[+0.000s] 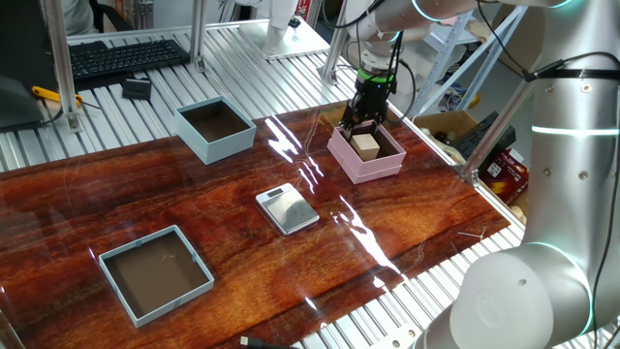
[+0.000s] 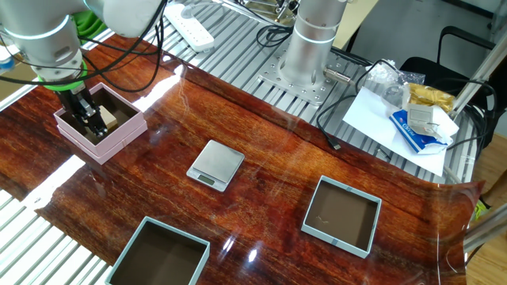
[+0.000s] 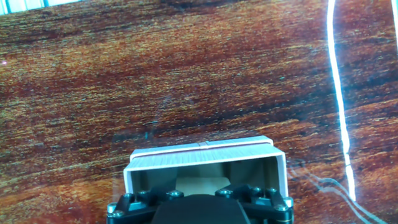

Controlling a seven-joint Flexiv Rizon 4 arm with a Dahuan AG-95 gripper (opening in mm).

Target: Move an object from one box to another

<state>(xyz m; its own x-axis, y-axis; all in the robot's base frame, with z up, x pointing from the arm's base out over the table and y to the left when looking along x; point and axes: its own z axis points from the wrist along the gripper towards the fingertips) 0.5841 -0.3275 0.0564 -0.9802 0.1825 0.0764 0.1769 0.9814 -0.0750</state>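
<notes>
Hand pointing straight down inside pink box, fingers spread, nothing gripped. Tan cube on pink box floor, at fingertips. Tall-walled light blue box well apart on worktop.

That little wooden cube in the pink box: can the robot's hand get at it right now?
Probably yes. The hand is lowered inside the pink box, open, pointing straight down, with the cube right beside its fingers. Nothing covers the cube; only the low walls stand near.
</notes>
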